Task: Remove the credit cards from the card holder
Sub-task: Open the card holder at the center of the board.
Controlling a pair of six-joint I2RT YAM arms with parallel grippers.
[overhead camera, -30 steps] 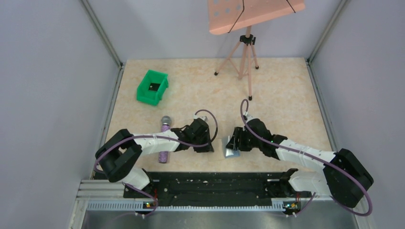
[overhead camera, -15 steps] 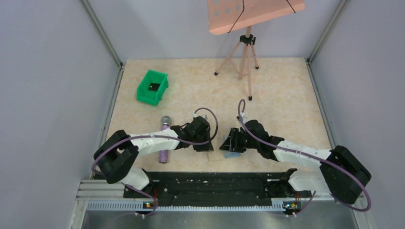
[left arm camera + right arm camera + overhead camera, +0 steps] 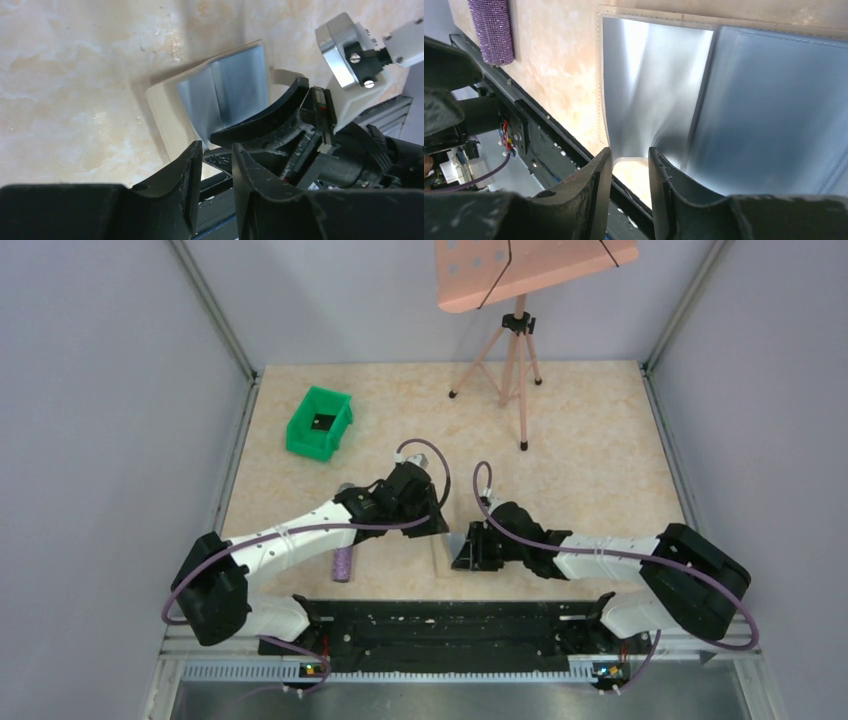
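**Card holder [image 3: 235, 85] spread open, right gripper [image 3: 629, 155] at its rim**

Lying flat on the tabletop [image 3: 600, 440], close to the near edge and about midway between the left and right edges. Inner side up: two blue-grey panels, pale stitched rim around them. Fold crease running away from the right fingertips, long axis of the open spread across that crease. Heading against the tabletop edges not readable from above, since mostly hidden under the right gripper there.

Right fingers set astride the holder's near rim, with a narrow gap and a strip of pale rim showing in it. Panel next to them bowed upward. Can't tell whether actually pinching.

Left gripper [image 3: 215, 150] just beside the holder on its left, raised and tilted over it. Fingers slightly parted, nothing between them.

Purple microphone [image 3: 343, 565] further left by the near edge, partly under the left arm. Green bin [image 3: 320, 425] well apart, towards the far left corner.
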